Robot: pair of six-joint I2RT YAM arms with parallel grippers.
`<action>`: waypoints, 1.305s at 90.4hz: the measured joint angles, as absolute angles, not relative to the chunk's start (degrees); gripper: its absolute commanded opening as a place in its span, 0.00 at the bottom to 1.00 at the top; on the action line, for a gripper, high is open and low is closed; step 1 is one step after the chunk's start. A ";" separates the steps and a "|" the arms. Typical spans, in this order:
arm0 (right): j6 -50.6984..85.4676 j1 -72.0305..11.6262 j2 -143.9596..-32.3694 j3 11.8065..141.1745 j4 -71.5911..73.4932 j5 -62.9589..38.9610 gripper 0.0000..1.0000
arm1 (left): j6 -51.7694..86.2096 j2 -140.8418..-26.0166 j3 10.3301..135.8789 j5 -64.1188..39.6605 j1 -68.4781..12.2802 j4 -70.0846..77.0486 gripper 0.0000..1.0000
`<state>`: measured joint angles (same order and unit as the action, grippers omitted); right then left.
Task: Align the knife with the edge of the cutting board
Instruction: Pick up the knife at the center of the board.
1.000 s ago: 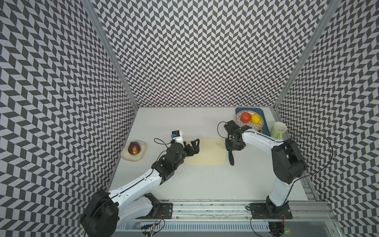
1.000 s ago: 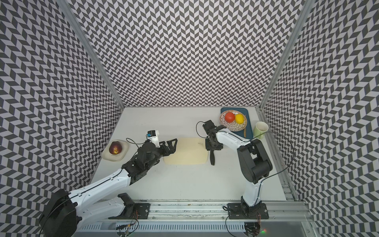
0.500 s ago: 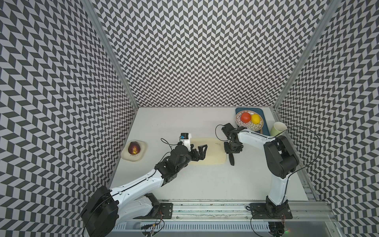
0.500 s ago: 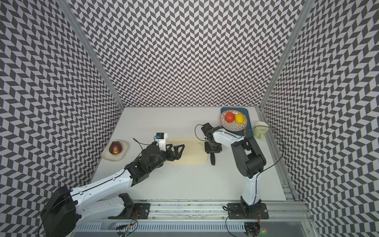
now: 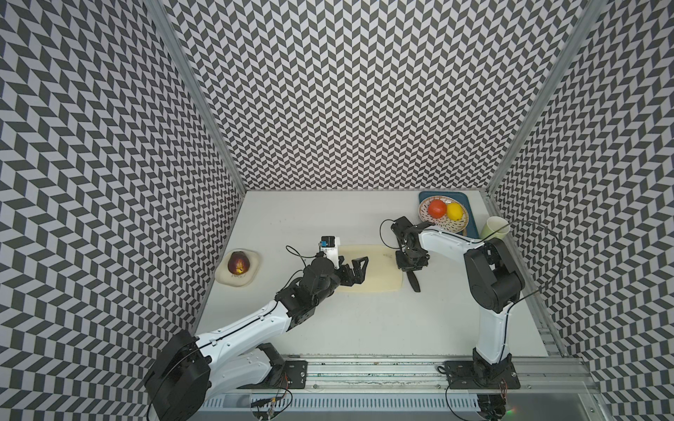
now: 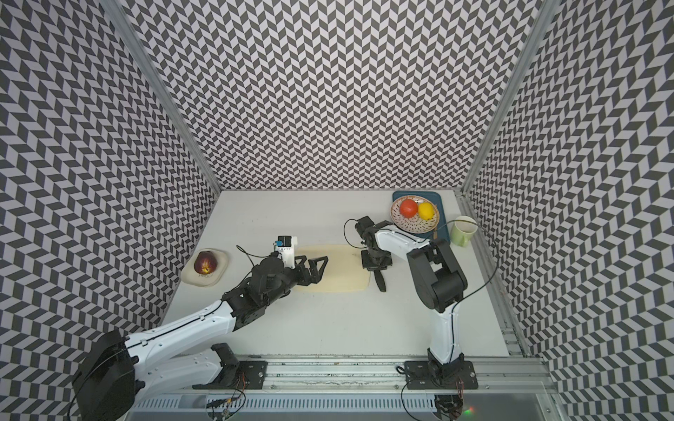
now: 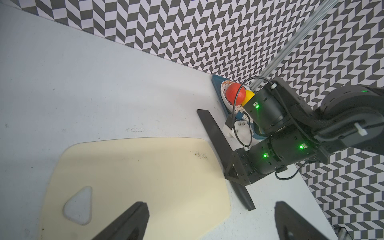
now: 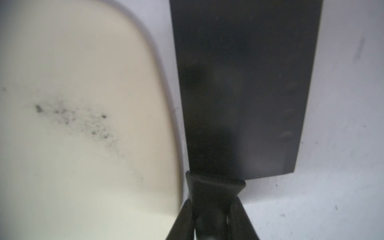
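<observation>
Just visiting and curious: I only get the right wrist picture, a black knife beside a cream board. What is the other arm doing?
Observer: The left end effector is open, poised over the board at the end away from the knife.
Operator: Anything else on the table?
Observer: A blue tray in the far right corner carries a plate with a red fruit and a yellow fruit.
Operator: Where does the knife end?
Observer: Its handle ends about level with the board's near corner.

The knife (image 8: 239,83) looks like matt black metal, faint sheen on the blade; the cutting board (image 8: 83,145) reads as smooth cream plastic, dull finish, peppered with dark specks; the table (image 7: 83,83) is matt white and scuffed; the rail (image 5: 364,368) looks like brushed metal.
</observation>
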<state>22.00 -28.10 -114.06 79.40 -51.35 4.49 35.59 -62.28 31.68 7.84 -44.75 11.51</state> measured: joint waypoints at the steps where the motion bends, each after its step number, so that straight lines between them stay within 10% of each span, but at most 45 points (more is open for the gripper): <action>1: 22.02 -28.12 -114.06 79.40 -51.35 4.56 0.21 | 35.59 -62.30 31.68 7.84 -44.75 11.51 1.00; 118: 33.28 -37.50 -107.24 80.07 -54.78 8.05 0.15 | 37.08 -61.41 31.68 14.57 -44.75 8.47 1.00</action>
<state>33.28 -37.50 -107.24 80.07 -54.78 8.05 37.08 -61.41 31.68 14.57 -44.75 8.47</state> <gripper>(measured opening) 0.240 0.992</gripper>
